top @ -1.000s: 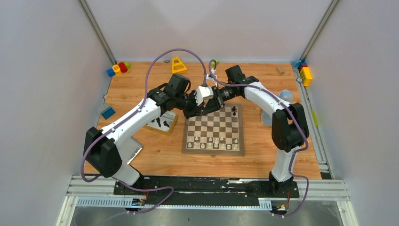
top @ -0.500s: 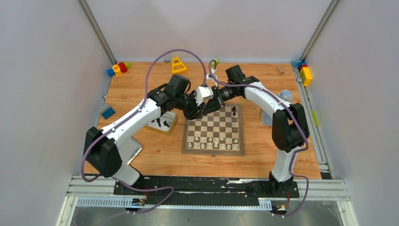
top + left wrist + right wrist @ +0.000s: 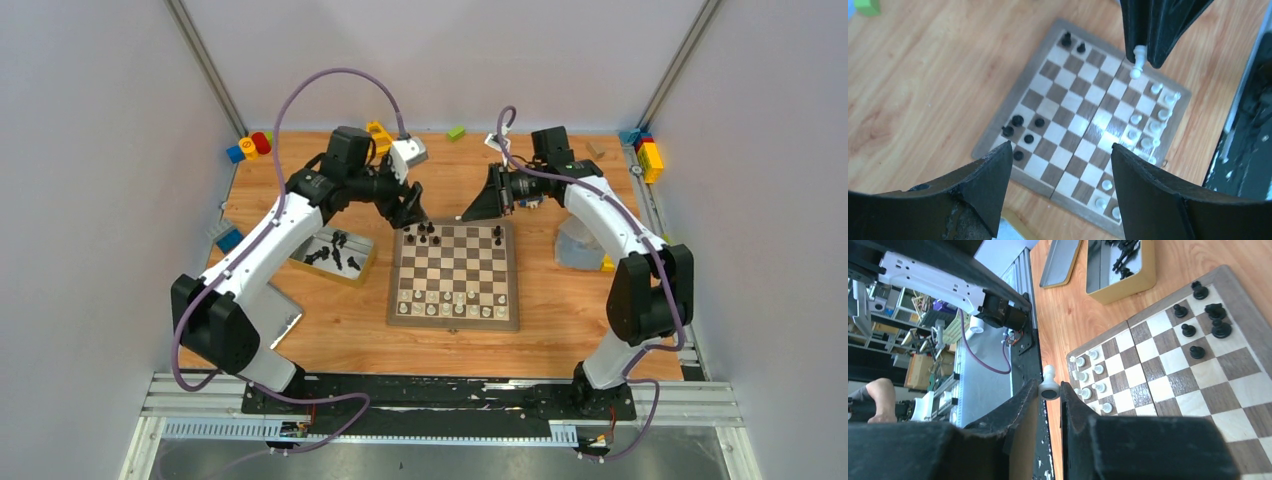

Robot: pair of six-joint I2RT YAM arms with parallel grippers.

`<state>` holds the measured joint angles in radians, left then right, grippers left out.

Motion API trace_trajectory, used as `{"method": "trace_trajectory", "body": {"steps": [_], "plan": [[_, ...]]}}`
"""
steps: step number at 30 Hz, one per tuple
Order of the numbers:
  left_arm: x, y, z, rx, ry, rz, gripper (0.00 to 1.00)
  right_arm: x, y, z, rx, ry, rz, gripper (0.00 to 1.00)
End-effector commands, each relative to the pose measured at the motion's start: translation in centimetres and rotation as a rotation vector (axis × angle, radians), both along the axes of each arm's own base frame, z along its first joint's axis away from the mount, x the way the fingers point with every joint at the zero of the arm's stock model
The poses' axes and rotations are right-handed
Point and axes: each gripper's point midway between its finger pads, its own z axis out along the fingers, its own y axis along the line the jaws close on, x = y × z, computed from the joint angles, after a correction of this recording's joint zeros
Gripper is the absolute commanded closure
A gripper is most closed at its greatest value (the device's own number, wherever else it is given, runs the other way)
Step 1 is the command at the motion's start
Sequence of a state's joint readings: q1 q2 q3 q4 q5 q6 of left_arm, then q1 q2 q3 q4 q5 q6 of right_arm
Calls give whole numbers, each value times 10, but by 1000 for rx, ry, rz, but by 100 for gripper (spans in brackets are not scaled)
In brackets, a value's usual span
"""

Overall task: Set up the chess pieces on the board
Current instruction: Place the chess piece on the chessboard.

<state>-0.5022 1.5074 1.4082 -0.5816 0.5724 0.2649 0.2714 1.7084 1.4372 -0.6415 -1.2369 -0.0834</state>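
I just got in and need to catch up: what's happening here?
The right arm holds a white piece in its jaws, raised by the board's far edge. The left arm hovers over the far-left corner, jaws open, above some black pieces. More white pieces stand along the near side.

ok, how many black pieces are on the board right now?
8 black pieces. Six cluster in the far-left corner of the board; two stand by its far-right corner. In the left wrist view the left gripper seems to hide one.
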Motion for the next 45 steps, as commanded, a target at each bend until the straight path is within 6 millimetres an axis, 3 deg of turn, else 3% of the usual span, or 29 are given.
{"method": "trace_trajectory", "body": {"steps": [1, 5, 12, 19, 30, 45], "plan": [[10, -14, 61, -239, 35, -12, 21, -2, -10, 42, 95, -76, -11, 100], [0, -33, 82, -379, 199, -121, 22, 1, -12, 59, 128, -58, -22, 100], [-5, -56, 108, -562, 391, -244, 40, 11, -9, 79, 169, -5, 3, 100], [-3, -60, 103, -589, 477, -232, 52, 17, -9, 77, 177, 32, 4, 100], [-2, -68, 80, -568, 530, -210, 51, 18, -11, 77, 184, 44, 0, 100], [-6, -79, 75, -557, 545, -221, 56, 19, -11, 70, 184, 60, -6, 100]]}}
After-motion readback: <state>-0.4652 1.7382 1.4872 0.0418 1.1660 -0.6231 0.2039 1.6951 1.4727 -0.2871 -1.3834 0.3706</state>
